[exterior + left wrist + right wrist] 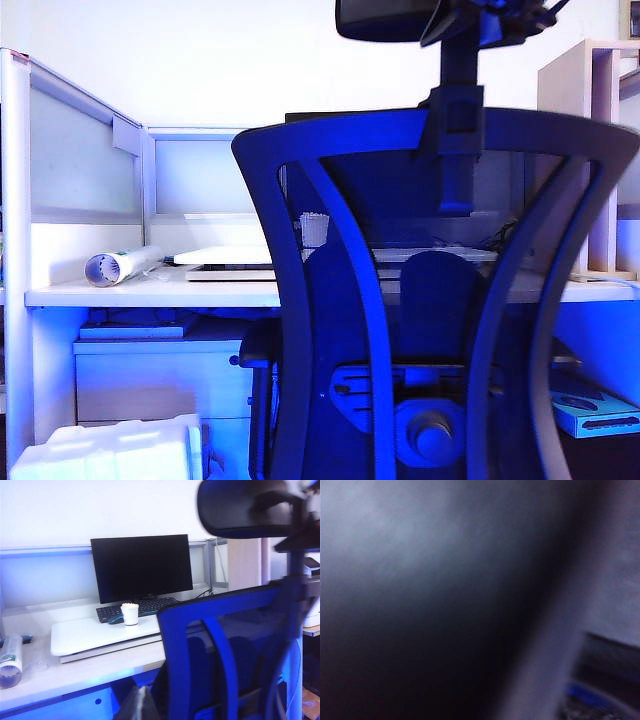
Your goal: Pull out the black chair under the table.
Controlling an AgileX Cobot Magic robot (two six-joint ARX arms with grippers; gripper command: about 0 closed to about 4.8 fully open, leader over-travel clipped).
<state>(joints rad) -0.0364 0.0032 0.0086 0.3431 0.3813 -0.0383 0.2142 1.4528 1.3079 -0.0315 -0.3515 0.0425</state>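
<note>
Strong blue cast tints the exterior and left wrist views. Exterior view sharp, evenly lit; the black chair reads blue. Left wrist view slightly soft. Right wrist view dim, wholly blurred, a grey-to-black gradient.

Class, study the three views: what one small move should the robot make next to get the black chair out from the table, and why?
Probably draw the right claw back a little further, pulling the black chair along by its headrest. The chair's back stands close before the table, and something dark grips near the headrest's top. The right wrist view is a close blur; the grip cannot be confirmed. The left claw is blurred.
</note>
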